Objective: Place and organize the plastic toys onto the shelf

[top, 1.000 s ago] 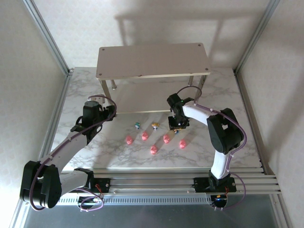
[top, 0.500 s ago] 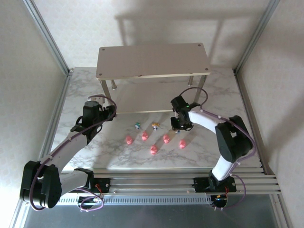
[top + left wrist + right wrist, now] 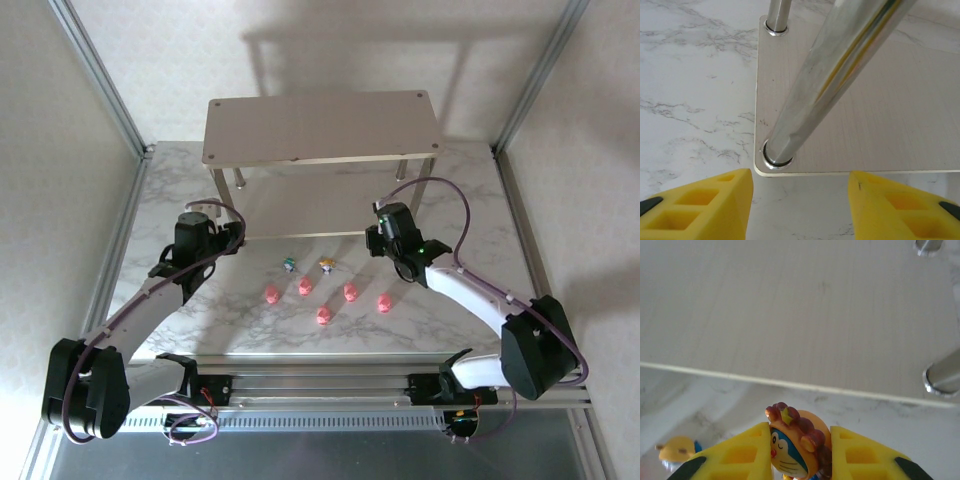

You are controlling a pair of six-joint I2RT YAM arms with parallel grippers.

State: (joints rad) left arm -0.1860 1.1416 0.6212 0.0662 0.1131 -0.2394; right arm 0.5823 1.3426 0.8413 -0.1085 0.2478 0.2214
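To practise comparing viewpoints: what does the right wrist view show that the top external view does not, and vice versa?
Right wrist: the lion-maned figurine's winking face, clamped between the right hand's yellow fingers. Top external: five pink pigs on the marble table, and the shelf's top board. Both: the shelf's lower board and the marble table.

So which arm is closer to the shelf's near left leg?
Left. The left gripper sits open right in front of that leg. The right gripper is off toward the right end of the shelf, holding a small toy.
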